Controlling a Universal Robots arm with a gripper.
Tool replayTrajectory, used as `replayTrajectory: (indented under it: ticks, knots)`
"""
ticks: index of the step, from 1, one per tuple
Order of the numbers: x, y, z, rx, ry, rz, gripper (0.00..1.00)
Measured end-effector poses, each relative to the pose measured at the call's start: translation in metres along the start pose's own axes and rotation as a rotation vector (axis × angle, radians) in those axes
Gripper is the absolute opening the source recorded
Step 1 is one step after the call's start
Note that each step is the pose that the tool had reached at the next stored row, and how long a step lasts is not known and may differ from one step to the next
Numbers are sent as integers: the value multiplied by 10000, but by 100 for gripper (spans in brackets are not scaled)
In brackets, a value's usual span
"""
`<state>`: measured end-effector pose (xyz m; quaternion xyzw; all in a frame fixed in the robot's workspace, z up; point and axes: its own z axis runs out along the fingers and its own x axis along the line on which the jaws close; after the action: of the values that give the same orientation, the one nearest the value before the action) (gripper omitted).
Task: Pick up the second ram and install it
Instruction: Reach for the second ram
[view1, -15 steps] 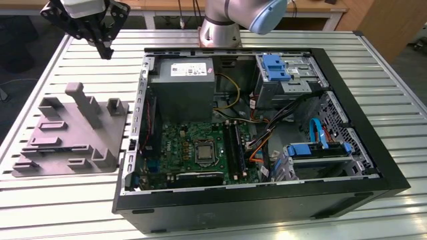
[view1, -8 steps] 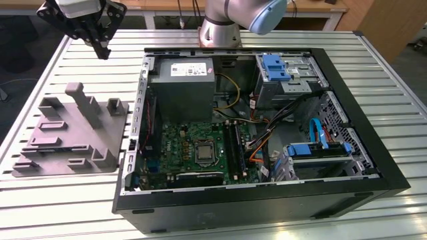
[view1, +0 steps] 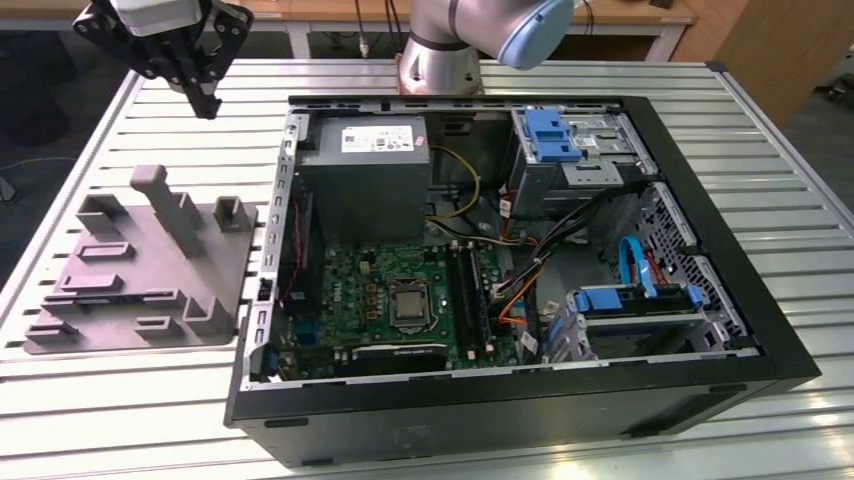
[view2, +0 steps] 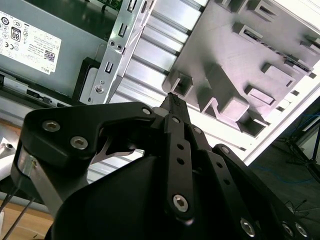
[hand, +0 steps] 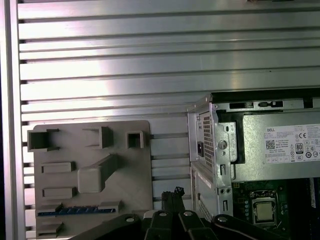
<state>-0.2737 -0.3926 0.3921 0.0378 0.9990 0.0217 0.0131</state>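
Note:
The second ram (hand: 75, 211) is a thin dark blue strip lying on edge in a slot of the grey plastic block (hand: 90, 150). My gripper (hand: 173, 192) hangs above the table between that block and the open computer case (hand: 215, 150), apart from both. Its fingers (view2: 175, 130) are pressed together with nothing between them. In the exterior view the gripper (view1: 207, 106) is high above the table, at the exterior view's left, over the gap between the grey block (view1: 134, 270) and the case. The black memory slots (view1: 467, 290) run beside the processor socket (view1: 406, 300) on the motherboard.
The open case (view1: 747, 330) lies flat on the slatted metal table (view1: 160, 400). Inside are a grey power supply (view1: 363, 170), drive cages with blue latches (view1: 550, 135) and loose cables (view1: 521, 270). The block's upright posts (view1: 167, 200) stand below the gripper's side.

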Motion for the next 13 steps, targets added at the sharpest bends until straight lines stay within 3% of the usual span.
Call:
replayTrajectory:
  ticks: [7, 13]
  knots:
    - [50, -1, 5, 1, 1, 1, 10]
    - [182, -4, 10, 0, 0, 0, 10]
